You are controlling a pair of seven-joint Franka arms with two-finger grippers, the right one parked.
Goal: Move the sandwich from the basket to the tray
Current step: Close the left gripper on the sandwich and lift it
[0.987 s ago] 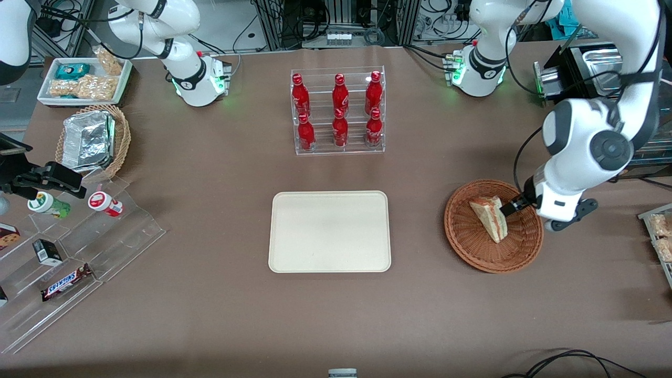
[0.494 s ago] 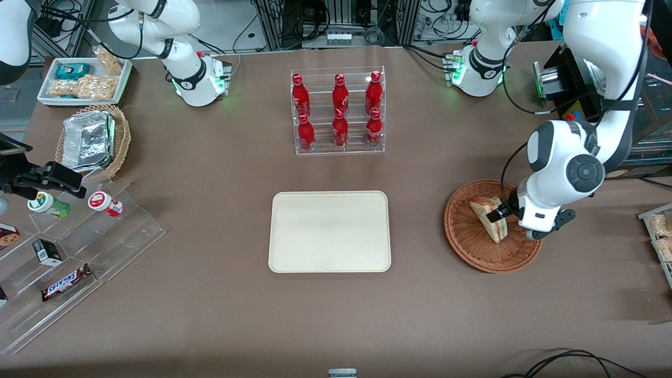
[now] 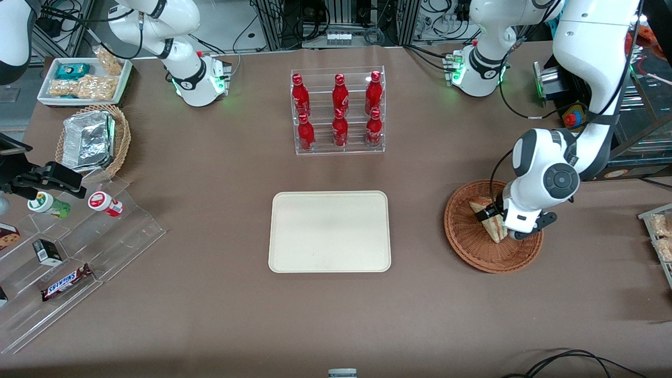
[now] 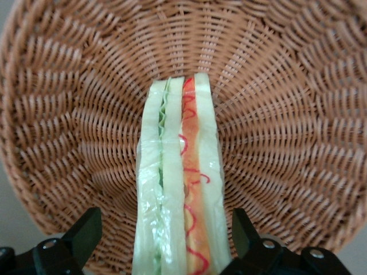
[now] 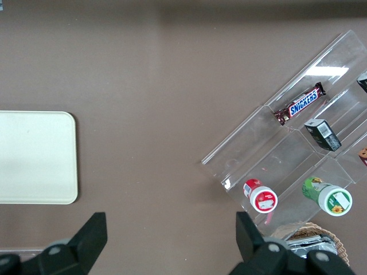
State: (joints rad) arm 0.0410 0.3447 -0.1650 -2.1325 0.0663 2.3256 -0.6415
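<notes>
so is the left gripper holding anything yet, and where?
Nothing held. The gripper is open in the basket, fingers straddling the sandwich, gaps on both sides.

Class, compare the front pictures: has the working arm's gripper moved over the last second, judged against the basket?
Yes. The gripper has moved across the basket toward its middle and the tray, and now sits open astride the sandwich.

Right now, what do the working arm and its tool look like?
The working left arm is glossy white, with rounded segments, dark grey joint rings and a round dark grey cap on the wrist joint. A thin black cable loops beside the wrist. Its tool, over the basket, has black fingers astride the sandwich. Its base glows green.
</notes>
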